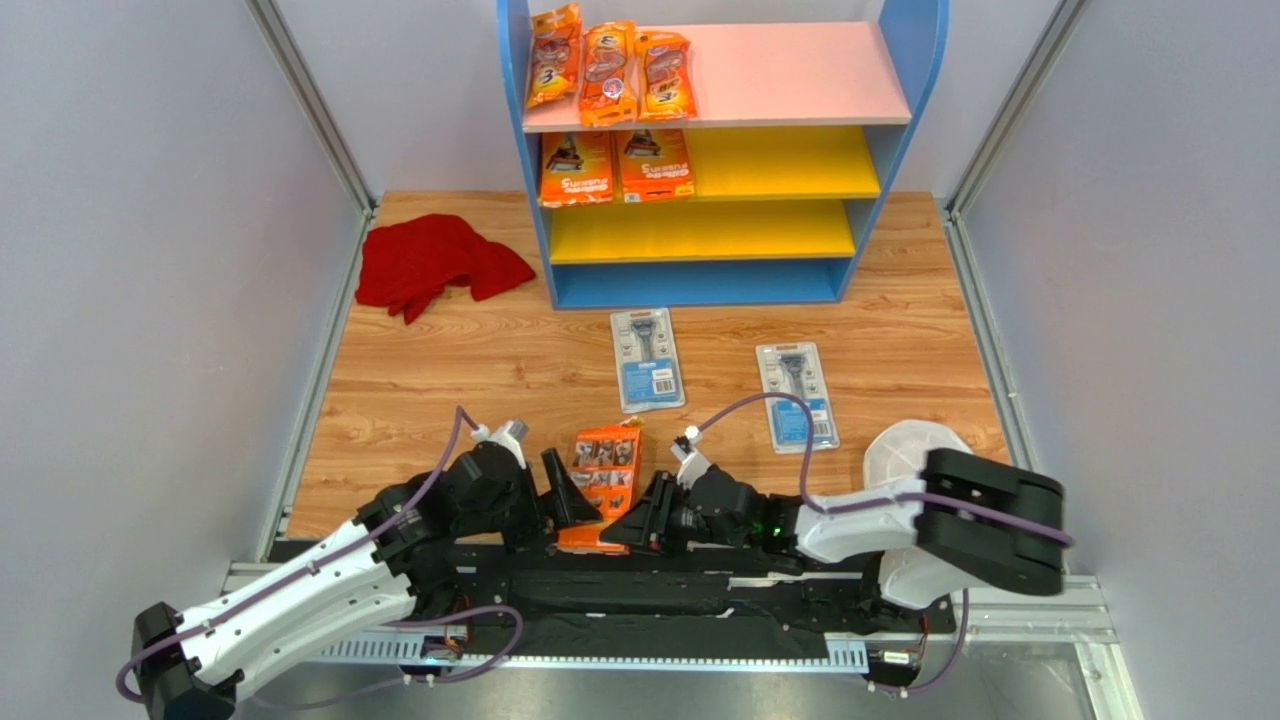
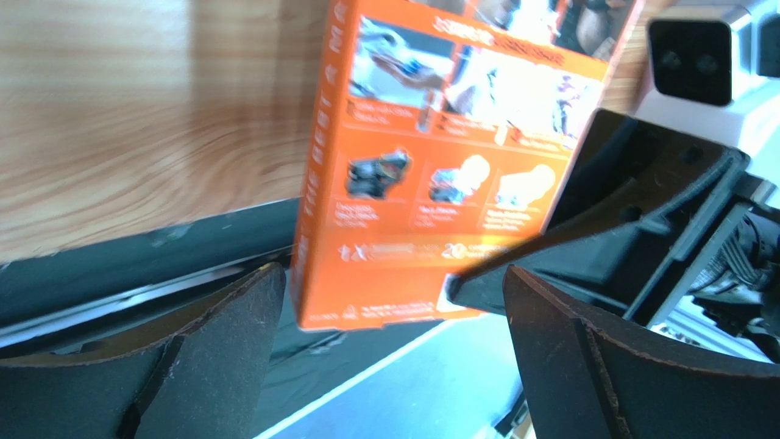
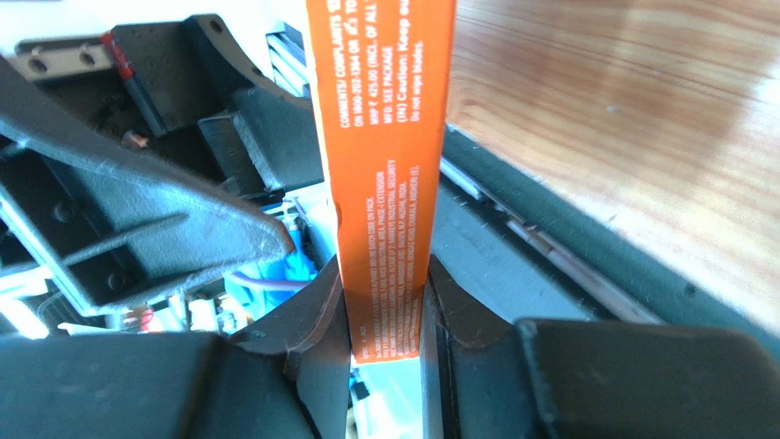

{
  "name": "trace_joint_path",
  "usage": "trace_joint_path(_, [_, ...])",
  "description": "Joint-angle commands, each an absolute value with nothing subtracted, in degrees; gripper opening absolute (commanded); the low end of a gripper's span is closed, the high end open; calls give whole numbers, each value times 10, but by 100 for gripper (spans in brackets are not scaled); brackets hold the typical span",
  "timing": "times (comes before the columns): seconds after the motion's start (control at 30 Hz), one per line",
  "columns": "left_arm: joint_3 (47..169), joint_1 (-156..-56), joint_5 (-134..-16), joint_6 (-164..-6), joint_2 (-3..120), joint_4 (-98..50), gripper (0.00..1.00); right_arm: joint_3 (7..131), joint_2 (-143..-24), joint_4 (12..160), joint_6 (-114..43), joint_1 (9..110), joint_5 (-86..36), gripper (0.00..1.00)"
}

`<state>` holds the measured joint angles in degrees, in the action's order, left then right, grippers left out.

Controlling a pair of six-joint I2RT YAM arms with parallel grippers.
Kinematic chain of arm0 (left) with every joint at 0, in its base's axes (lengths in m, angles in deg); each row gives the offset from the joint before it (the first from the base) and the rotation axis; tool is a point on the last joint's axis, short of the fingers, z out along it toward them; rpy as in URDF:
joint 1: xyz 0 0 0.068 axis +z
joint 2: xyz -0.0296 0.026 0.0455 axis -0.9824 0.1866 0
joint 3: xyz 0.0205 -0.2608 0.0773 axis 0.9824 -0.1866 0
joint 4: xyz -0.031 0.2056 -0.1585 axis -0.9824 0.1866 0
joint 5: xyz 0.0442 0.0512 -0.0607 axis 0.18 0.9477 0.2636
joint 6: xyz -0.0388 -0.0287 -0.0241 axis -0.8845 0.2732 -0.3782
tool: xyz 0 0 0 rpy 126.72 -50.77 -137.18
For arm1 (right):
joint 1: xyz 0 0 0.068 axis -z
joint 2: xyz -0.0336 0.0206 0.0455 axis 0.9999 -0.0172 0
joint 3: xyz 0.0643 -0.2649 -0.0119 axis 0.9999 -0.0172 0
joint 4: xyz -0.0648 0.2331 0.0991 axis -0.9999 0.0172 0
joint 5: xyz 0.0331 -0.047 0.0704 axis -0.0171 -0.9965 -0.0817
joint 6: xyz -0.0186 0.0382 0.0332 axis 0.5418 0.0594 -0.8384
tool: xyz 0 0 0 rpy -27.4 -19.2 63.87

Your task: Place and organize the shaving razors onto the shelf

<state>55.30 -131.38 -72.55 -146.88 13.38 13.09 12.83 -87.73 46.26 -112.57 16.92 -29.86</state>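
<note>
An orange razor box (image 1: 604,468) is held up on edge at the near table edge, with my right gripper (image 1: 649,518) shut on its lower corner. In the right wrist view both pads press the box's narrow printed side (image 3: 384,137) at my right gripper (image 3: 384,302). My left gripper (image 1: 571,495) stands wide open beside the box; the box (image 2: 439,165) hangs just beyond its fingers (image 2: 220,338), untouched. Two grey-blue blister cards (image 1: 649,360) (image 1: 793,395) lie on the wood. On the shelf (image 1: 699,282), orange bags (image 1: 609,68) sit on the pink board and orange cards (image 1: 616,165) on the upper yellow board.
A red cloth (image 1: 436,263) lies left of the shelf. A round white dish (image 1: 902,450) sits at the right, partly behind my right arm. The black rail of the arm bases runs along the near edge under both grippers.
</note>
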Motion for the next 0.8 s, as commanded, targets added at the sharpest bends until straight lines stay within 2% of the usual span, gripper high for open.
trace_joint_path(0.0, [587,-1317,-709,-1429,127,96,98,156,-734,660,-1048,167,-368,10])
trace_joint_path(0.2, [568,-1316,-701,-1415,64,25,99,114,-548,806,-1017,172,-377,10])
trace_joint_path(0.33, [568,-1316,-720,-1384,73,-8,99,111,-431,944,-988,173,-371,9])
trace_joint_path(0.43, [554,-1316,-753,-1363,91,-67,99,110,-354,993,-962,173,-360,8])
trace_joint_path(0.6, [526,-1316,-831,-1337,134,-193,99,119,-280,1024,-912,173,-313,8])
trace_joint_path(0.77, [504,-1316,-877,-1329,144,-282,99,145,-295,1040,-880,173,-266,7])
